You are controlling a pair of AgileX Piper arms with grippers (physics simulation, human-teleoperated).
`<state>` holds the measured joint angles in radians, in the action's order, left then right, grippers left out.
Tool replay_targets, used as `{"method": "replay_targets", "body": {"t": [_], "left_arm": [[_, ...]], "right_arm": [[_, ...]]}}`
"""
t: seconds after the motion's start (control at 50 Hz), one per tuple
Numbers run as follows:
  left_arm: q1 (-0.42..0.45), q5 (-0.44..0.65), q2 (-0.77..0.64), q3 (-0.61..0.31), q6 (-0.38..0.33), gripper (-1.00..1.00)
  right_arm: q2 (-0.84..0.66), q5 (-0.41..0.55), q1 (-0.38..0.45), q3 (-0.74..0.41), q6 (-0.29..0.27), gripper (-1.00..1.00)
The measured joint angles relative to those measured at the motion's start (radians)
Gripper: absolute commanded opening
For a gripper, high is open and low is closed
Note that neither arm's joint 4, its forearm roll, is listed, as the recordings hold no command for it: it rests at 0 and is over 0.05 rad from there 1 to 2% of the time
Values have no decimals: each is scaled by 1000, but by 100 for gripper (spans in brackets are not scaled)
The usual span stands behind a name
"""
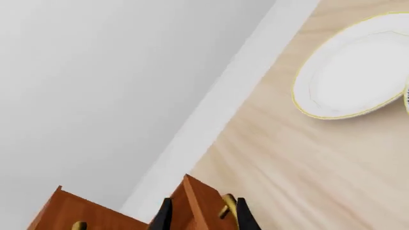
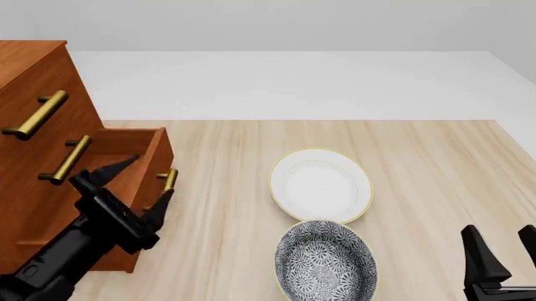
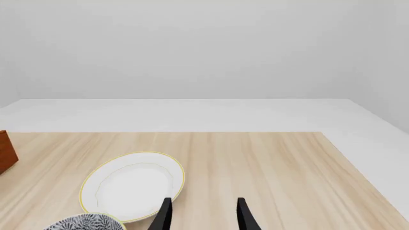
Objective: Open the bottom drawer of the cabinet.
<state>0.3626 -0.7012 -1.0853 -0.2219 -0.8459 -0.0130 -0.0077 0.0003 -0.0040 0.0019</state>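
- The bottom drawer [image 2: 142, 164] juts out of the cabinet [image 2: 34, 125] at the tabletop's [image 2: 418, 175] left.
- The left gripper [image 2: 144, 183], fingers spread, straddles the drawer's brass handle [image 2: 168, 180] without clamping it.
- The right gripper [image 2: 503, 251] hangs released, well apart.

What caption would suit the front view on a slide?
Left hand at the brass handle of the pulled-out bottom drawer, beside two bowls.

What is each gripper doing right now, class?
Left gripper: open, fingers straddling the bottom drawer's brass handle.
Right gripper: open, holding nothing.
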Motion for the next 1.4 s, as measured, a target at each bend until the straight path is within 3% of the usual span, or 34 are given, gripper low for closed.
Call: {"method": "replay_targets", "body": {"t": [0.1, 0.22, 0.4, 0.58, 1.0, 1.4], "left_arm": [[-64, 202, 191, -49, 85, 100], [-103, 401, 309, -125, 172, 100], [-136, 637, 370, -231, 274, 100], [-152, 797, 357, -327, 348, 100], [-158, 1047, 232, -508, 476, 100], [-181, 1092, 120, -509, 597, 100]], "right_arm": [[0, 0, 0, 0, 0, 100], [0, 0, 0, 0, 0, 100], [0, 0, 0, 0, 0, 100], [0, 0, 0, 0, 0, 100], [0, 0, 0, 0, 0, 100], [0, 0, 0, 0, 0, 100]]}}
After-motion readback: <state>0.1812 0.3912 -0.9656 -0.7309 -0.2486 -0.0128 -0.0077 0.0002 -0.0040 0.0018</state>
